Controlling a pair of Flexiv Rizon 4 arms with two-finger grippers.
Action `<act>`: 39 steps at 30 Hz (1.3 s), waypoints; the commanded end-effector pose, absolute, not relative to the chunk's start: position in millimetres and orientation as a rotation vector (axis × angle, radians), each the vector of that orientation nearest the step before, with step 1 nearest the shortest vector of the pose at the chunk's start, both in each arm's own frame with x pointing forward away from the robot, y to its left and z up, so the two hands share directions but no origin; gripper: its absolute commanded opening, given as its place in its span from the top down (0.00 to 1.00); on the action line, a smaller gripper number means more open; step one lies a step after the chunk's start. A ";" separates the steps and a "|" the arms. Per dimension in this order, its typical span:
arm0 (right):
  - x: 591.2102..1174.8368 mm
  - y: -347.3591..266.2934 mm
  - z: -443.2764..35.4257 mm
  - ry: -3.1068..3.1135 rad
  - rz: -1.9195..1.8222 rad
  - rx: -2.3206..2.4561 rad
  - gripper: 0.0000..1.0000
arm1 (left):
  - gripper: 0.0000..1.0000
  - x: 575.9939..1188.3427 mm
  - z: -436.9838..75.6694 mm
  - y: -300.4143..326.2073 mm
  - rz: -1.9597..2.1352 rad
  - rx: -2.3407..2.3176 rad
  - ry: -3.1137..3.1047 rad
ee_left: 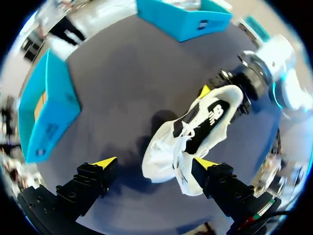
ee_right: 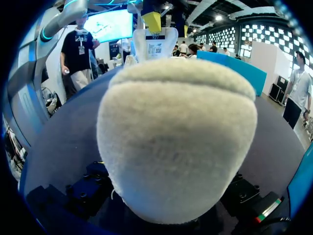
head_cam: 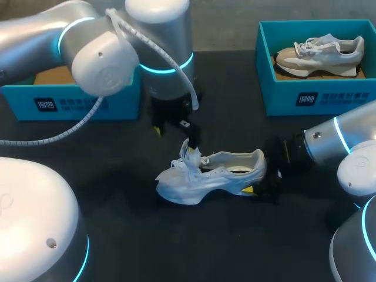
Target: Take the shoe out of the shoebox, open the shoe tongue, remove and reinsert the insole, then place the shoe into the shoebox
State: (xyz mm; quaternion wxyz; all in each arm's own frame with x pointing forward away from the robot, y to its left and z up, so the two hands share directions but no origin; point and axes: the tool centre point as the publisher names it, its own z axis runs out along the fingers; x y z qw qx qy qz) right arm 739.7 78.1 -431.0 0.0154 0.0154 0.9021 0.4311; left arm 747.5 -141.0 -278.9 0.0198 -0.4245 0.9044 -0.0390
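The white shoe (head_cam: 214, 173) stands on its sole in the middle of the dark desk (head_cam: 129, 235). Its toe points to the left of the frame and its heel to the right. It is outside both boxes.

The left claw (head_cam: 189, 140) hangs just above the front of the shoe, over the laces (head_cam: 191, 160). In the left wrist view its two fingers (ee_left: 93, 181) are spread wide apart. The shoe lies under them, closer to one finger than to the other. They pinch nothing.

The right claw (head_cam: 265, 179) comes in from the right of the frame and sits at the heel (ee_right: 176, 142). In the right wrist view the fuzzy heel fills the space between the dark fingers, and they press on it from both sides. So this claw is pinching the shoe by its heel. In the head view, one yellow tip (head_cam: 249, 189) shows beside the sole.

The left blue box (head_cam: 64, 103) is in the upper left of the frame, partly hidden behind the left arm, and it is brown inside. The right blue box (head_cam: 329, 97) is in the upper right. A tan and white shoe (head_cam: 320, 54) sits inside it.
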 end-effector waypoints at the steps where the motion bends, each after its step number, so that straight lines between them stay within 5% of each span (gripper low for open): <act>1: 740.3 80.6 -438.5 2.809 1.335 0.049 1.00 | 0.00 755.1 -267.7 -145.1 -0.197 -0.356 3.029; 8: 740.3 80.6 -438.5 2.809 1.335 0.049 1.00 | 0.00 763.7 -257.9 -177.0 -0.233 -0.146 3.031; 9: 740.3 80.6 -438.5 2.809 1.335 0.049 1.00 | 0.15 764.3 -256.6 -181.7 -0.241 -0.134 3.035; 11: 740.3 80.6 -438.5 2.809 1.335 0.049 1.00 | 0.98 764.3 -254.8 -190.6 -0.253 -0.121 3.033; 39: 740.3 80.6 -438.5 2.809 1.335 0.049 1.00 | 1.00 752.2 -262.5 -212.3 -0.338 -0.122 3.062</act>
